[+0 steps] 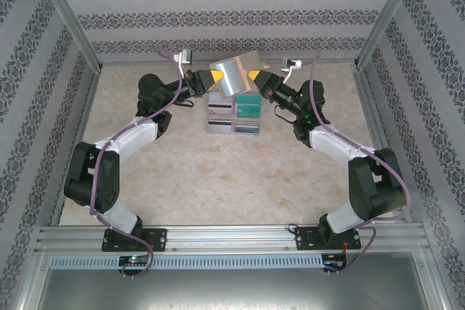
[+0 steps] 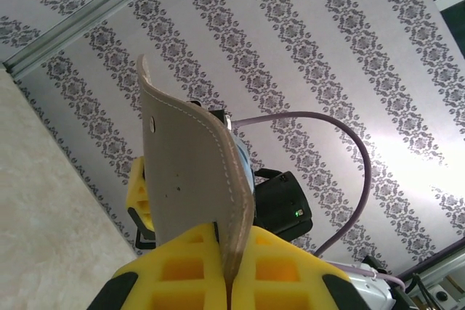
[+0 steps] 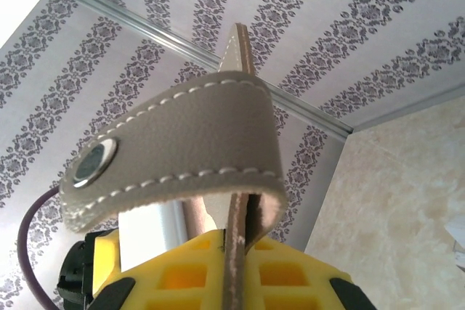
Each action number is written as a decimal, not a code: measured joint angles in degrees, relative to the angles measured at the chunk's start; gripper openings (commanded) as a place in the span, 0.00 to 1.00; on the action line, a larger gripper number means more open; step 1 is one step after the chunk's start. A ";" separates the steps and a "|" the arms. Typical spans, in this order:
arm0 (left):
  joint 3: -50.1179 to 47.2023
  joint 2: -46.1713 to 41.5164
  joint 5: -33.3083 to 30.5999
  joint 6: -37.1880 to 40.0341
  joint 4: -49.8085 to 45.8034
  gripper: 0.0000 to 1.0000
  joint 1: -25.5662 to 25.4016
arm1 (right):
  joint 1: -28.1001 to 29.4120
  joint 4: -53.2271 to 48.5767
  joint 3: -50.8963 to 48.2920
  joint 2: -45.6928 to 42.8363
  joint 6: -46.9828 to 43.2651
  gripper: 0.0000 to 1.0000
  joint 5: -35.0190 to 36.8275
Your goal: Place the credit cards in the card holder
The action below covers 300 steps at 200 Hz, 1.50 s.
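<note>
Card holder (image 1: 234,76) is hanging in the air between the two claws, not resting on the bench (image 1: 218,179). Left claw (image 1: 205,78) is clamping one edge of it and right claw (image 1: 254,76) is clamping the opposite edge. Both pairs of fingers are pressing together on the leather, nothing else between them.

My read: they're sharing the hold so the flaps can be spread and the pockets exposed, since one claw alone can't open a bifold. Strap (image 3: 94,161) with the snap is curling loose over the right claw's fingers, so the closure is looking undone.

Credit cards (image 1: 248,109) are sitting just beneath the claws in the clear tray (image 1: 232,134) on the bench, none of them gripped.

Hard to make out:
- The pockets are facing the top camera and the holder is spread open, but I can't tell exactly how far.
- The holder is covering the tray's far row, so the card count is unclear.
- I'm picking out teal and striped white cards; other colours are too small to tell.
</note>
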 measured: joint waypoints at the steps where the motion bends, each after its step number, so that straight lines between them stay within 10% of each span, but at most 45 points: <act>1: 0.00 0.00 0.02 0.02 -0.11 0.06 0.00 | 0.00 0.04 0.00 0.00 0.04 0.00 -0.02; 36: 0.28 -0.61 -0.02 1.66 -2.82 0.24 0.00 | 0.00 1.03 -0.09 0.31 0.57 0.00 -0.17; 91: 1.60 -2.27 0.26 3.10 -2.80 0.16 0.00 | -0.07 1.20 -0.24 2.56 2.27 0.00 0.15; 112: 2.01 -2.67 0.48 4.04 -3.23 0.43 0.00 | -0.04 1.18 -0.66 2.73 2.89 0.00 0.15; 185: 1.81 -10.86 -3.08 19.41 -25.49 0.60 0.85 | -0.33 1.22 -0.85 1.70 2.89 0.00 0.11; 300: -5.05 4.72 -1.09 0.26 0.37 0.63 2.89 | -0.68 2.93 0.76 -0.85 5.88 0.00 0.09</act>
